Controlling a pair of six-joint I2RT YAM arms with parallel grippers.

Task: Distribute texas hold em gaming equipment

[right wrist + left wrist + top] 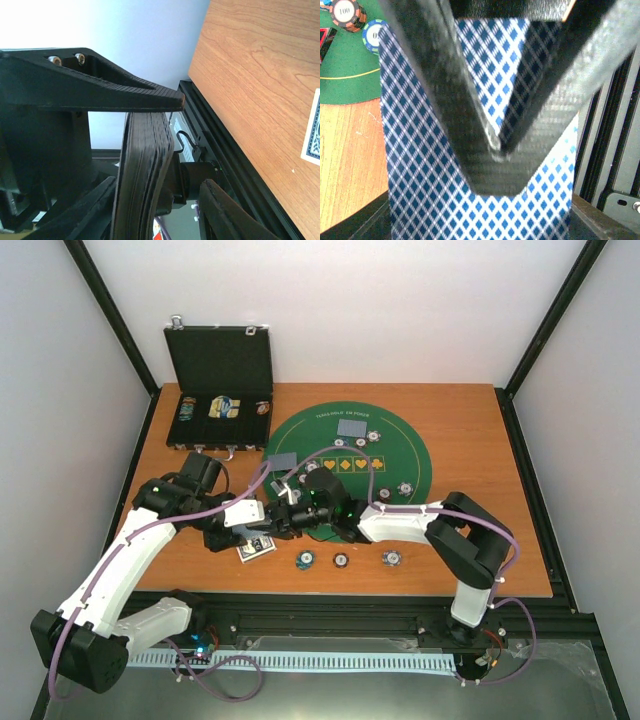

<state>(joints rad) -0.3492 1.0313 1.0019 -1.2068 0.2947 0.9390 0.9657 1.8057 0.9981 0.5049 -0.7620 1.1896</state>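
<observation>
The black case (pixel 220 358) stands open at the table's (pixel 480 540) 10 o'clock corner. Its contents are too small to name.

The top view shows the 2 arms meeting at about 7 o'clock of the green mat (pixel 405 455), but their dark bodies merge there and whatever lies between them is hidden. The left wrist view supplies it. The left gripper (pixel 496 150) is clamped shut on a deck (pixel 420 175) of cards with blue diamond backs. A finger of the right gripper covers much of the deck, and the frame cuts off the lower end. At 11 o'clock in that view an orange-and-black chip (pixel 346 12) marked 100 is clipped by the top edge. A blue-rimmed chip (pixel 371 34) beside it is partly hidden behind the deck.

Loose cards (pixel 256 548) lie on the wood just under the left gripper. I cannot count them.

The right wrist view alone shows the deck edge-on, a dark, slightly bowed stack. One finger (pixel 150 95) of the left gripper lies across its end. I cannot tell whether the right gripper has hold of the deck. A card corner (pixel 312 131) is cut off at 3 o'clock.

3 near chips (pixel 341 560) sit in a row at the mat's 6 o'clock edge. A grey-blue card (pixel 352 427) lies at its 12 o'clock.
</observation>
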